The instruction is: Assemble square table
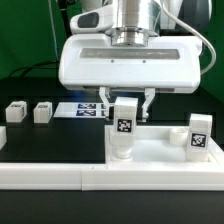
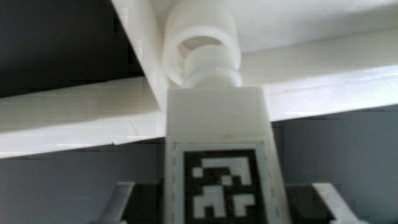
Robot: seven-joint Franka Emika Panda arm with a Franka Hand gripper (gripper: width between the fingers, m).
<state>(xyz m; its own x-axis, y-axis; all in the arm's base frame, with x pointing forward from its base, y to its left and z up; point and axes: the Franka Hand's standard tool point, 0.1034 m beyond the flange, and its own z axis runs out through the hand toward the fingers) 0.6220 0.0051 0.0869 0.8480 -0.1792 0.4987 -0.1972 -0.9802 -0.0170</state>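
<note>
**A:** What is the two-finger gripper (image 1: pixel 128 108) doing?

**B:** It is clamping a short white plastic leg (image 1: pixel 124 128) that carries a black-and-white square tag. The jaws are standing partway closed. The fingers (image 2: pixel 132 200) are pressing on the leg's two flanks, one on each side.

**A:** Which way is the leg pointing?

**B:** It is standing upright, with its long axis running straight down from the hand. One tagged face is looking toward the exterior camera. In the wrist view the leg (image 2: pixel 219 150) is stretching away from the palm and ending in a rounded tip.

**A:** Where is that tip sitting?

**B:** Directly below the hand, at a corner of the large white plastic square slab (image 1: pixel 160 150). I cannot tell whether it is seated in a socket or only resting there.

**A:** Is anything else standing on the slab?

**B:** A second leg (image 1: pixel 200 135), also white and tagged, is standing upright. It is off to the hand's side, toward the exterior view's right, well apart from the fingers.

**A:** And farther off?

**B:** Just behind the hand, the marker board (image 1: pixel 88 108) is lying flat on the black table (image 1: pixel 50 140). Well away from the hand, toward the exterior view's left, a third leg (image 1: pixel 42 111) and a fourth leg (image 1: pixel 14 112) are sitting on the table. A long white border wall (image 1: pixel 50 178) is running across the table.
</note>
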